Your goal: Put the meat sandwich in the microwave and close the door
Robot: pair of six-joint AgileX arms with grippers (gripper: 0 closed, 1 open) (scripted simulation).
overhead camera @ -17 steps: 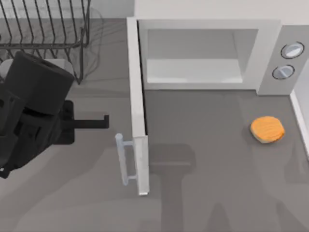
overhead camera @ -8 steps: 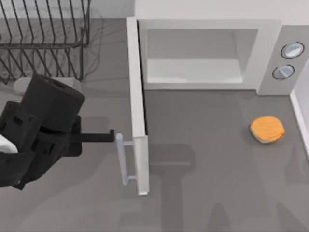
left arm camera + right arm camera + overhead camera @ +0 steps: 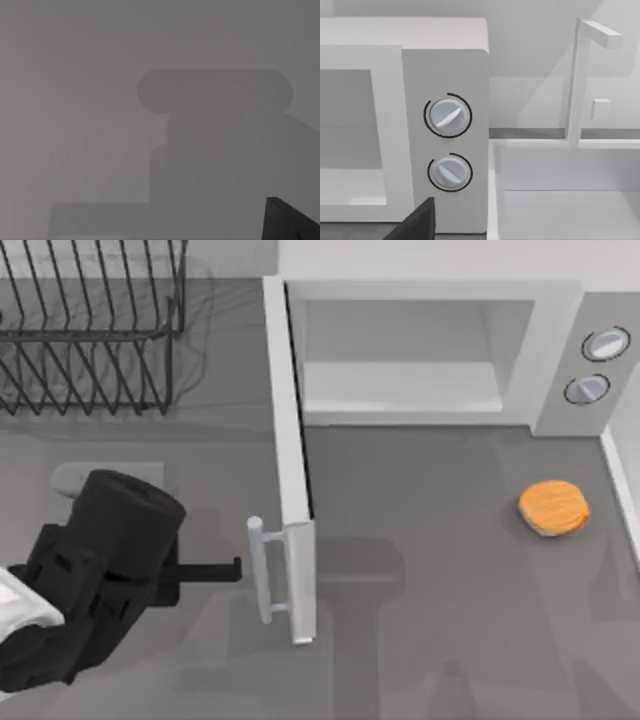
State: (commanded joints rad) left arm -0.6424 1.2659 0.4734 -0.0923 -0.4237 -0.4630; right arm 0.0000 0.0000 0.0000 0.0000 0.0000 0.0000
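Since earlier, left gripper [image 3: 236, 567] dropped beside door [image 3: 290, 470] handle [image 3: 262, 570]; finger spread indiscernible. Door open; sandwich [image 3: 553, 507] pickup next.

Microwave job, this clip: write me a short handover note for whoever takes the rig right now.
Left end effector: on the table's left, tip just short of the door's handle, not touching it. I can't tell whether it is open or shut.
Right arm: parked, its wrist view facing the microwave's knobs.
Microwave: door wide open, nothing inside.
Meat sandwich: on the table at the right, in front of the knobs, untouched.
Done: nothing.
Left: put the sandwich inside, close the door.
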